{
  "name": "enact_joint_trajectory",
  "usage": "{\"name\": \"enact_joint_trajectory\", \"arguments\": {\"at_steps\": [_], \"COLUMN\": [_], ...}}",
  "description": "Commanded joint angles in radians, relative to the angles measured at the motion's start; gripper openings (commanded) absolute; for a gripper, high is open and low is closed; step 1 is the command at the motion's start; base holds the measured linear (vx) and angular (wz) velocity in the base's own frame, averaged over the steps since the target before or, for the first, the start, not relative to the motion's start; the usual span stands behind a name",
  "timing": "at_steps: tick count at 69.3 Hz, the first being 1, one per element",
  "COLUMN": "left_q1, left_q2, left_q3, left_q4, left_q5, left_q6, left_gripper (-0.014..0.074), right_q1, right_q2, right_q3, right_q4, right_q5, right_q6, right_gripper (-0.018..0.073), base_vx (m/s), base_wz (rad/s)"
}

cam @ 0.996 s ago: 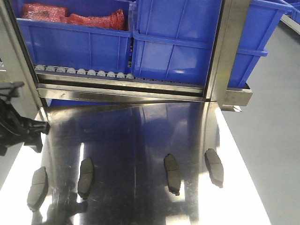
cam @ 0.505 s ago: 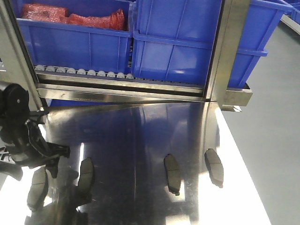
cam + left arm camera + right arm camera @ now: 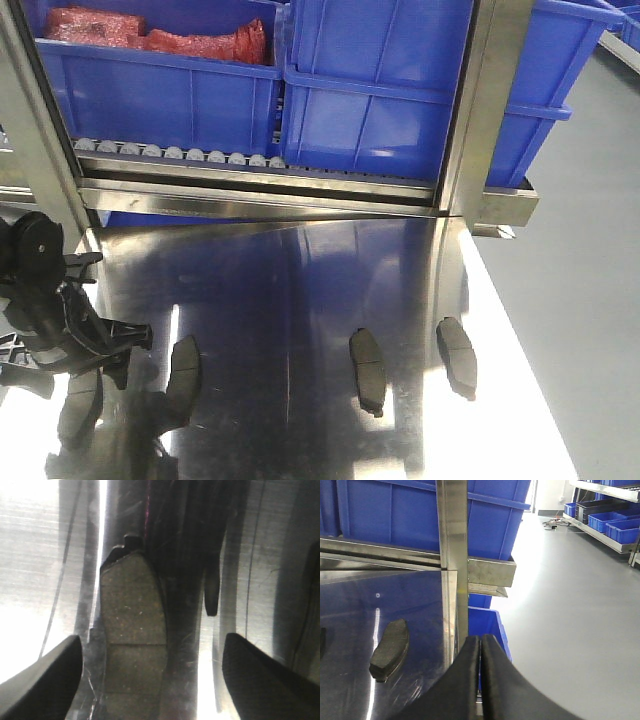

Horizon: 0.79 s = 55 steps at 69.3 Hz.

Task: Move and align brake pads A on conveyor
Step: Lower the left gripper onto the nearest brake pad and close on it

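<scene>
**Left claw spread over the far-left pad, right claw pressed shut**

The 4 brake pads A [image 3: 183, 375] lie flat on the steel tabletop [image 3: 300, 270], all on the near side of the rack post [image 3: 490, 100], in a loose row running left from it. The 4th pad [image 3: 457, 355] sits almost straight in front of the post. The 3rd pad [image 3: 367, 370] is a little further left, the 2nd pad [image 3: 184, 372] is well left, and the 1st pad [image 3: 132, 630] is farthest from the post.

The left gripper [image 3: 151, 640] is over that 1st pad and partly covers it in the front view. Its fingers [image 3: 45, 680] stand wide apart with the pad lying lengthwise between them, touching neither and nearer one finger than the other.

The right gripper [image 3: 480, 680] is well back from the post on the near side, pointing nearly level toward it. Its 2 fingers are pressed together with nothing between them.

Behind the post stand blue bins [image 3: 380, 90], and the one farthest left holds red packets [image 3: 150, 35].
</scene>
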Motion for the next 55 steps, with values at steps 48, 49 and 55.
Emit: {"name": "enact_joint_trajectory", "arguments": {"at_steps": [48, 49, 55], "left_q1": [0.016, 0.016, 0.016], "left_q2": [0.007, 0.007, 0.007], "left_q3": [-0.019, -0.019, -0.019], "left_q4": [-0.005, -0.005, -0.005], "left_q5": [-0.025, -0.025, -0.029], "left_q6": [-0.001, -0.001, -0.001], "left_gripper": [0.0498, 0.0496, 0.0463], "right_q1": [-0.006, -0.006, -0.006], "right_q2": [-0.013, -0.013, -0.013], "right_q3": [0.010, 0.010, 0.010], "right_q4": [-0.004, -0.004, -0.004], "right_q5": [-0.073, -0.073, -0.073], "right_q6": [0.000, 0.000, 0.000], "right_gripper": [-0.0012, -0.0012, -0.0012], "base_vx": [0.00, 0.00, 0.00], "base_wz": [0.00, 0.00, 0.00]}}
